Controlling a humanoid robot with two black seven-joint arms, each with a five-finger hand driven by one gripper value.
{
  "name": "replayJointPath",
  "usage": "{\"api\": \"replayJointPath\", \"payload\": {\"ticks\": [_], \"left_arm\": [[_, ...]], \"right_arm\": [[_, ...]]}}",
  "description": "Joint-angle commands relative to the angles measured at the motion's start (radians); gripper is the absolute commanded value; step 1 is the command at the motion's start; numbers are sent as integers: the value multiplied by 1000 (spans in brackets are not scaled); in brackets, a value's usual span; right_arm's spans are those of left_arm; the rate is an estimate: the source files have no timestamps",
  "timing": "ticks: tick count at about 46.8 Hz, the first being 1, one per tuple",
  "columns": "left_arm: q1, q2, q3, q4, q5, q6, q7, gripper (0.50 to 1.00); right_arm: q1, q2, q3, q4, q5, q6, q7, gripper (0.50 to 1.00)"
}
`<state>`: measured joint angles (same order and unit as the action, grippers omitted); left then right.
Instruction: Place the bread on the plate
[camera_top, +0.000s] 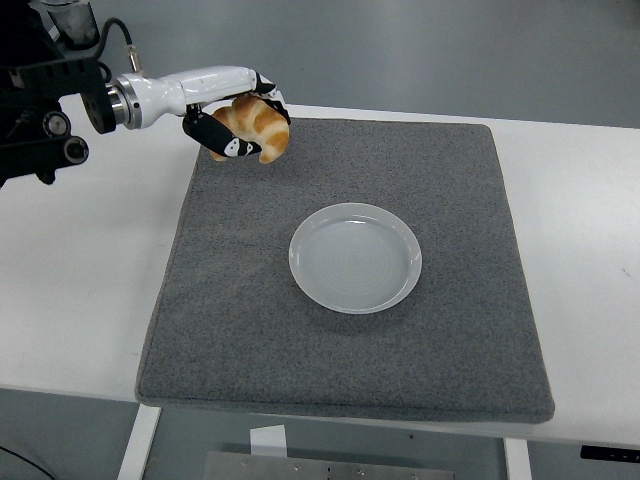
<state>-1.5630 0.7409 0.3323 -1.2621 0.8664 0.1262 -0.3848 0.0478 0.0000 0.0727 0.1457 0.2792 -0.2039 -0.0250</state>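
my left hand (238, 120) has its fingers curled around the croissant (258, 128), held above the grey mat's (350, 360) far-left corner. i judge it light, soft and flaky, best cradled gently mid-body. the plate (355, 257) sits empty mid-mat.

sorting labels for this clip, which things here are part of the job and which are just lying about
Part of the job:
- croissant, held in the left hand
- white plate, bare, on the grey mat

Just lying about:
- small grey square object on the floor beyond the table
- dark container at top left
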Motion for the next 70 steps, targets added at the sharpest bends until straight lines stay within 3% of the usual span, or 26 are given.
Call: {"api": "replayJointPath", "payload": {"ticks": [1, 13, 33, 43, 70], "left_arm": [[-38, 12, -33, 0, 0, -43, 1, 500], [-150, 6, -55, 1, 6, -92, -8, 500], [-192, -107, -76, 0, 14, -89, -117, 500], [-166, -184, -75, 0, 69, -82, -134, 500], [55, -351, -61, 104, 210, -60, -134, 500]], "right_arm": [[0, 0, -1, 0, 0, 1, -1, 952], [0, 0, -1, 0, 0, 1, 0, 952], [0, 0, 1, 0, 0, 0, 0, 952], [0, 0, 1, 0, 0, 1, -1, 952], [0, 0, -1, 0, 0, 0, 0, 952]]}}
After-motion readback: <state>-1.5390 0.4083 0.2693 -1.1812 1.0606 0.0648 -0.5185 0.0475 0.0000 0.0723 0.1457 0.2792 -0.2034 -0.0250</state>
